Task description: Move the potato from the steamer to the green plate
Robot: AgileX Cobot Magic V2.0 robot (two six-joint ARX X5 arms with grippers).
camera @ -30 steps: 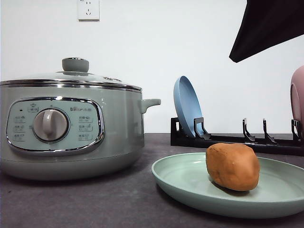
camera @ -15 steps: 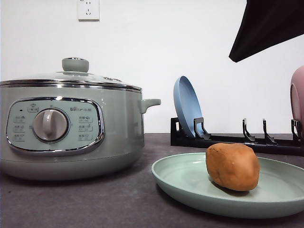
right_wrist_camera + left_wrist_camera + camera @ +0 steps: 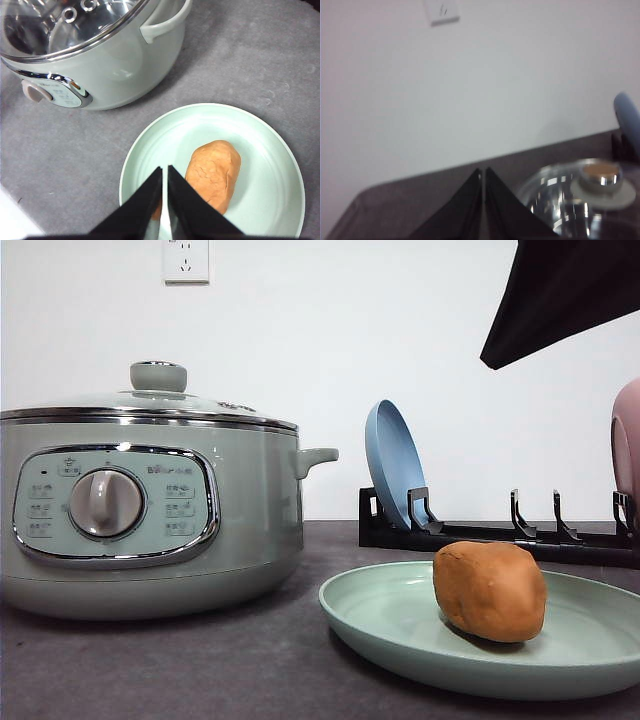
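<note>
Front view: nothing on the table has shifted in the last second; the potato rests on the green plate beside the lidded steamer, so the transfer looks finished. Left wrist view: the left gripper, fingers together, hangs above the glass lid. Right wrist view: the right gripper, also pressed together and empty, hovers over the potato and shows it lying within the plate's rim.

Left gripper jaws pressed together, right gripper jaws closed, nothing held
</note>
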